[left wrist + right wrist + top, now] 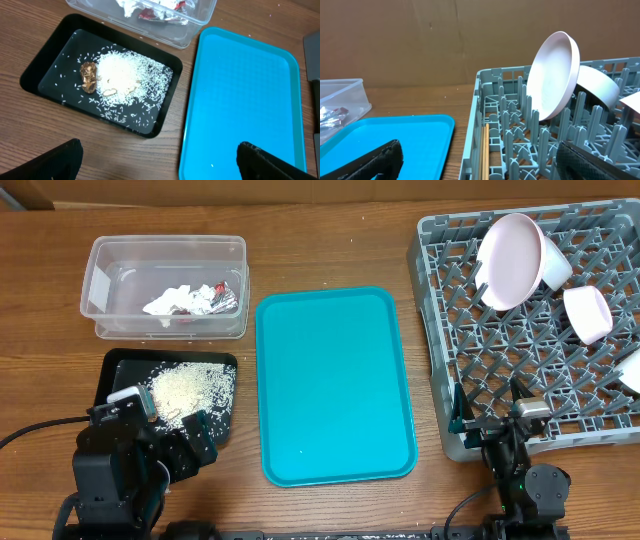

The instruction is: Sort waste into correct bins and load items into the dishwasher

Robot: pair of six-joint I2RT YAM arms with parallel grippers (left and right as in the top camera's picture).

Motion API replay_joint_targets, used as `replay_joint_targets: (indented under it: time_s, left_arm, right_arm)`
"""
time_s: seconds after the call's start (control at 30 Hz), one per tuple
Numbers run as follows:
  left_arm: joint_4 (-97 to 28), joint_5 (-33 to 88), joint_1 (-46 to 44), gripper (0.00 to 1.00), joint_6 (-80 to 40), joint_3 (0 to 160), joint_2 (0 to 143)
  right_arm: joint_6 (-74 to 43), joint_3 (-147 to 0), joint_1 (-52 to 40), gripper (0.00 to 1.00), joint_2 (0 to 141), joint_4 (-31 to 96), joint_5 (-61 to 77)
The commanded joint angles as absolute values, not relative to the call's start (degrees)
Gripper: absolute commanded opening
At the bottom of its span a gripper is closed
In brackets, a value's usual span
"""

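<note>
The clear tub (165, 285) holds a crumpled napkin (170, 300) and red and silver wrappers (215, 297). The black tray (35, 75) holds a heap of rice grains (122, 80) and a brown scrap (88, 76). In the grey dish rack (540, 370) a white plate (510, 260) leans on the pegs, with a bowl (588, 313) near it and another pale bowl (632, 370) at the right edge. Two chopsticks (485, 150) lie inside the rack along its left wall. My left gripper (159, 150) is open over the table beside the black tray. My right gripper (479, 147) is open at the rack's near-left corner, holding nothing.
The large teal tray (335, 385) lies between the bins and the rack, with only a stray grain on it. A brown cardboard wall (445, 40) stands behind the table. The two arm bases sit at the table's near edge.
</note>
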State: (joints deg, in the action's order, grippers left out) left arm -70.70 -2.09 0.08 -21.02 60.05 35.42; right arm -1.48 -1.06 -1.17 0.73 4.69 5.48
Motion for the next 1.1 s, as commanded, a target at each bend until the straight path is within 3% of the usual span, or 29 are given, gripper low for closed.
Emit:
replay_joint_targets:
  time_s: [0.0, 0.4, 0.6, 0.83, 1.07]
  left_arm:
    - [-70.54, -1.65, -0.03, 1.0, -21.87, 59.99, 35.24]
    - [-68.86, -4.89, -0.03, 1.0, -20.56, 56.12, 32.77]
    - [-50.11, -4.73, -0.03, 1.0, -20.56, 39.05, 23.22]
    - [-18.35, -1.63, -0.03, 1.0, -20.05, 13.1, 6.28]
    - [1.26, -1.63, -0.03, 1.0, -13.06, 2.98, 0.23]
  right_arm:
    - [-1.76, -0.45, -1.45, 1.0, 0.16, 4.4, 4.69]
    - [-1.76, -0.45, -1.45, 1.0, 0.16, 4.4, 4.69]
    - [-1.76, -0.45, -1.45, 1.0, 0.16, 4.4, 4.69]
    - [-1.76, -0.45, -1.45, 1.0, 0.16, 4.4, 4.69]
    - [-1.76, -0.45, -1.45, 1.0, 0.16, 4.4, 4.69]
